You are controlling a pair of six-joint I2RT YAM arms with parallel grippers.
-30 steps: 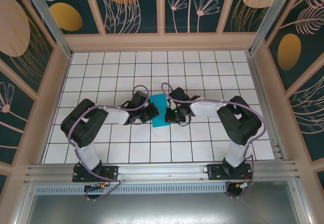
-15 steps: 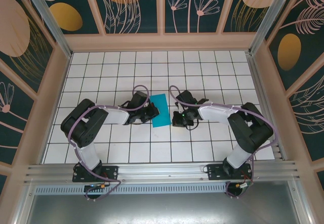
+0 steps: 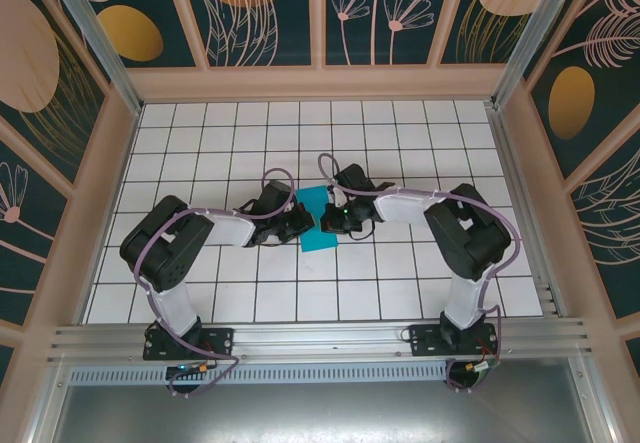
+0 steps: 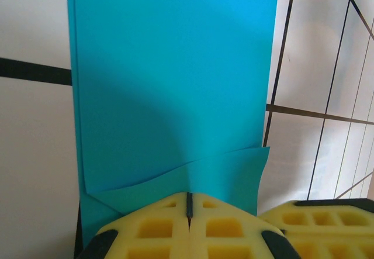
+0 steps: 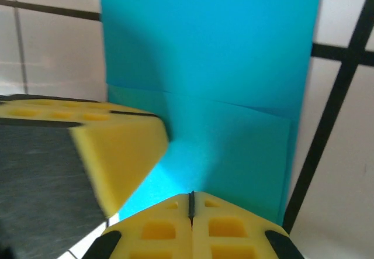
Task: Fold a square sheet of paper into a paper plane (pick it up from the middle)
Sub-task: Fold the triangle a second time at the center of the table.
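1. Top external view: the sheet of paper (image 3: 321, 242) lies flat near the middle of the tiled table (image 3: 400, 283). It is folded into a narrow upright oblong, slightly tilted. Both arms reach inward to it. The left gripper (image 3: 303, 225) meets its left edge and the right gripper (image 3: 327, 223) sits over its middle. From this height I cannot tell how the jaws stand.

2. Left wrist view: the left gripper (image 4: 189, 209) has its yellow foam pads (image 4: 152, 230) pressed together, with only a thin dark seam between them. The tips rest on the near end of the sheet of paper (image 4: 175, 78), which runs straight away from the camera. A small folded flap (image 4: 228, 174) lies just in front of the tips. A yellow pad of the other gripper (image 4: 318, 218) shows at the lower right, just beside the sheet.

3. Right wrist view: the right gripper (image 5: 191, 209) is likewise closed, pad against pad, with its tips on the sheet of paper (image 5: 216, 48). No paper shows in the seam. A yellow pad of the left gripper (image 5: 111, 148) comes in from the left and touches the sheet's edge. A crease line crosses the sheet just beyond the tips.
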